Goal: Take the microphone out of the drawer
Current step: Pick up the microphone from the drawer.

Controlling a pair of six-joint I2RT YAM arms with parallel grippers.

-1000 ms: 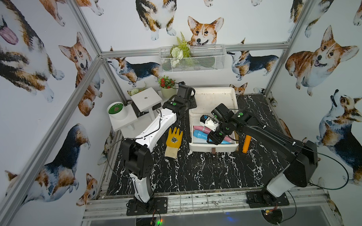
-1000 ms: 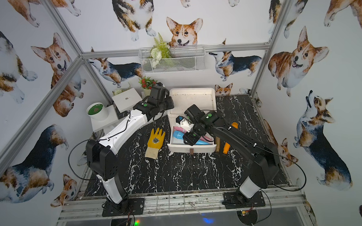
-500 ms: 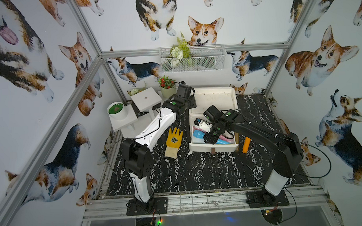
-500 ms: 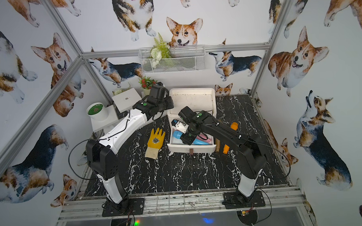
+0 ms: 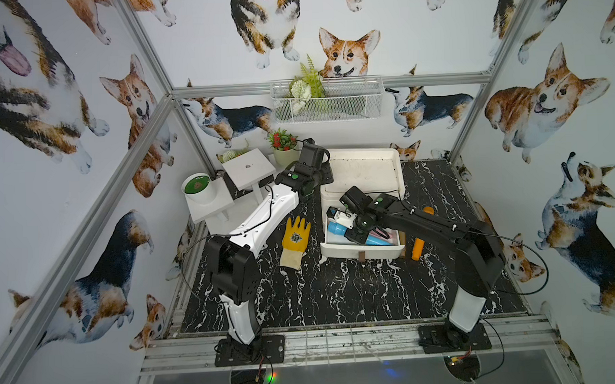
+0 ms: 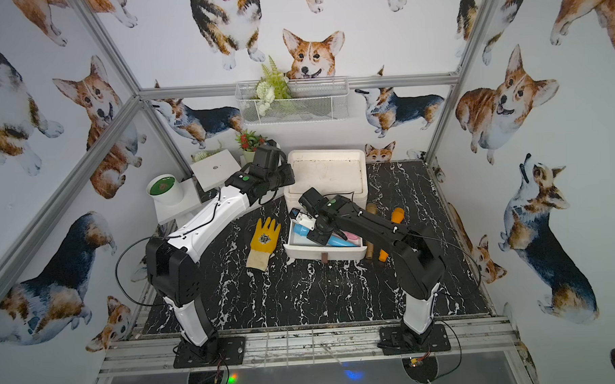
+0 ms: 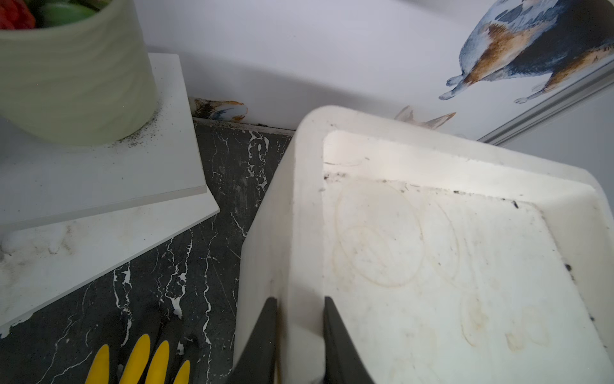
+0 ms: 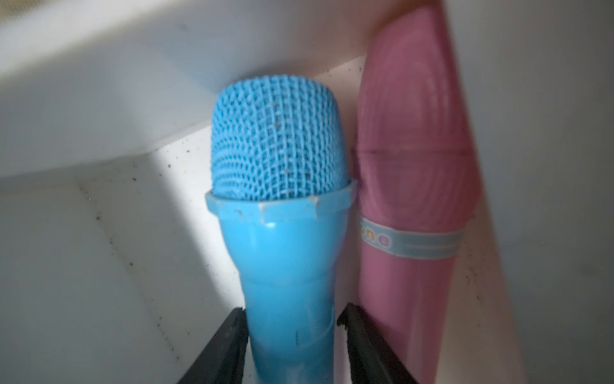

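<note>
The blue microphone (image 8: 279, 232) lies in the drawer (image 5: 362, 252) beside a pink tube (image 8: 415, 166). The jaws of the right gripper (image 8: 292, 319) flank its handle; whether they press already, one cannot tell. The left gripper (image 7: 299, 309) pinches the cabinet rim (image 7: 305, 199). It is better to close firmly, then lift straight up.

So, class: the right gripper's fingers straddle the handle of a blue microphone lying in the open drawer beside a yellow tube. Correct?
No: the tube is pink, not yellow. The right wrist view shows it beside the blue microphone in the open drawer, the handle between the fingers of the right gripper.
</note>
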